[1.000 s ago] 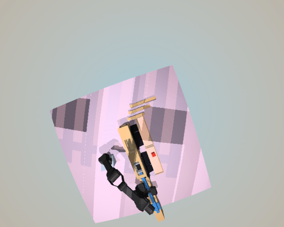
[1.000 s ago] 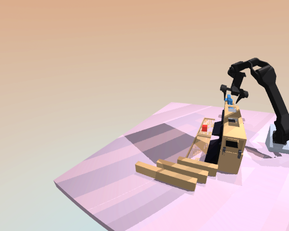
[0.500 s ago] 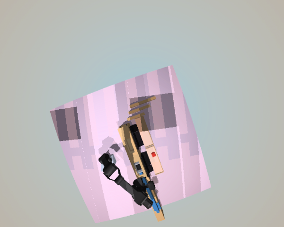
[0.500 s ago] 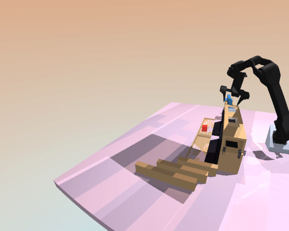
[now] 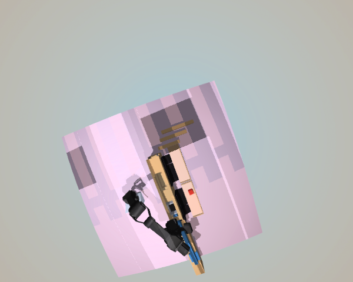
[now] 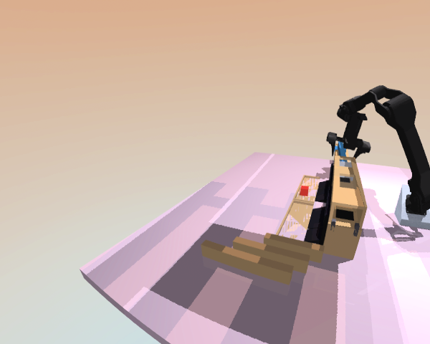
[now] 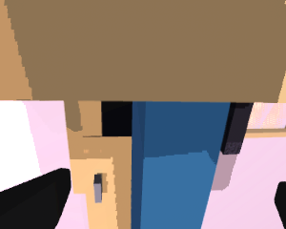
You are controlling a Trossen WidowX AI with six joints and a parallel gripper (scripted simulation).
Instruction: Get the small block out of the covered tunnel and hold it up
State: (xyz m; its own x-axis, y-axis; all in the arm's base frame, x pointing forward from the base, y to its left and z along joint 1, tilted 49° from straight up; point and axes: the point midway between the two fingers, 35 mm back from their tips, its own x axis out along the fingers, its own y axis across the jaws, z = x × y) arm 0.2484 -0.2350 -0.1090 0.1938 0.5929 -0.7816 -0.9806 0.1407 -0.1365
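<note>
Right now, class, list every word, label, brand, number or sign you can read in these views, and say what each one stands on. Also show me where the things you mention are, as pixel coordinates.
There are none to read. No lettering, number or sign shows on the wooden tunnel point(image 5: 154, 164) point(image 6: 341, 240), the red block point(image 5: 190, 191) point(image 6: 304, 190) or the blue handle point(image 5: 187, 242) point(image 7: 176, 191).

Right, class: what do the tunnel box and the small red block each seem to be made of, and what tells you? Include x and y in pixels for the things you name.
Tunnel box point(image 5: 168, 194) point(image 6: 350, 196): probably smooth, matte wood, judging by its tan colour, though no grain shows.
Red block point(image 5: 190, 191) point(image 6: 304, 190): perhaps painted wood or plastic; its even red leaves that open.
</note>
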